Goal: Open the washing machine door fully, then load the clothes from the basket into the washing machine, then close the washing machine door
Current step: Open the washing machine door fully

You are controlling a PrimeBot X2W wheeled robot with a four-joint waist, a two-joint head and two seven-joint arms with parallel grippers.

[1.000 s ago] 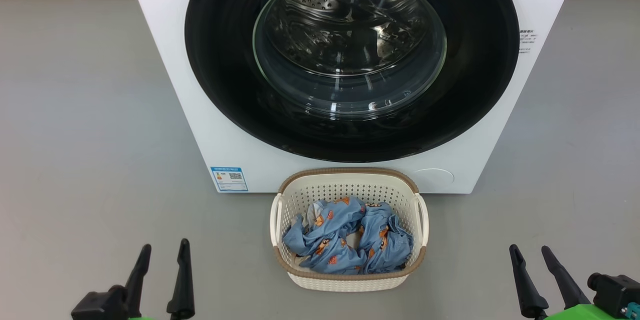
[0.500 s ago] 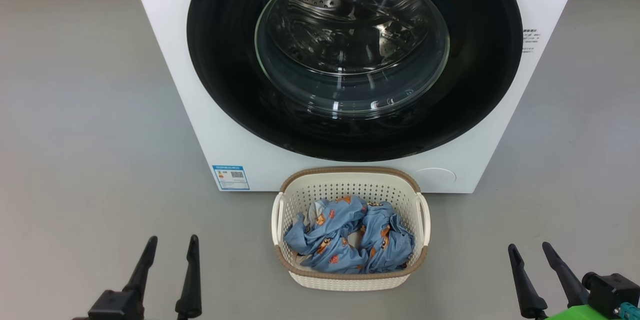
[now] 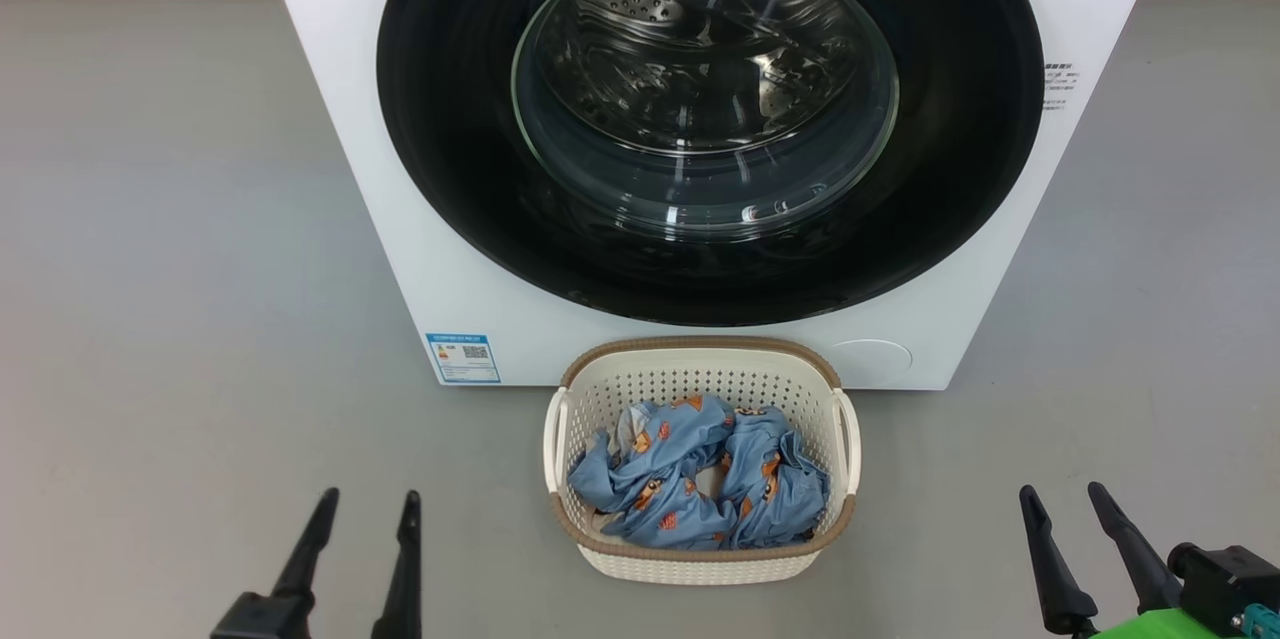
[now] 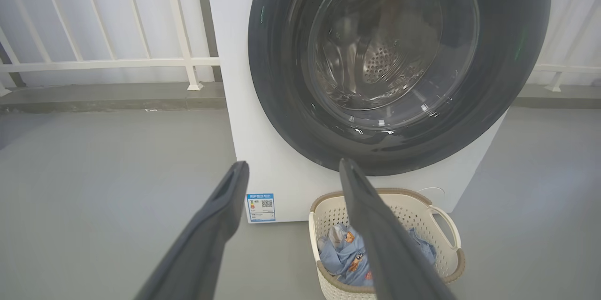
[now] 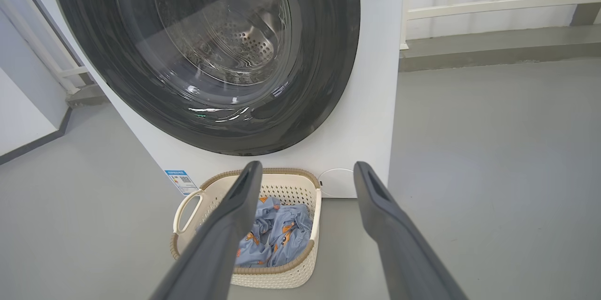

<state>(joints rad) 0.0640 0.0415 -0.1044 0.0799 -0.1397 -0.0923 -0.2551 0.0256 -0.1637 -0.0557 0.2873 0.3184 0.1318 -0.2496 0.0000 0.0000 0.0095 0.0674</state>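
Clothes [image 3: 690, 479] untouched, bunched in basket [image 3: 700, 346]. Near: left claw [image 3: 369, 499] and right claw [image 3: 1061, 491] both wide, empty, flanking it. Basket sits on floor [image 3: 180, 269] just before washing machine [image 3: 420, 249], probably for short transfers. Behind: washing machine door [image 3: 450, 119] shut, so opening it comes first.

We see the washing machine door [image 3: 450, 119] in glossy black around clear, reflective glass, with the perforated steel drum [image 3: 640, 9] gleaming behind. The washing machine [image 3: 340, 39] has a smooth white casing. The basket [image 3: 700, 351] is cream perforated plastic with a brown woven-look rim. The clothes [image 3: 690, 489] are soft, crumpled cloth, and the floor [image 3: 150, 269] is matt grey.
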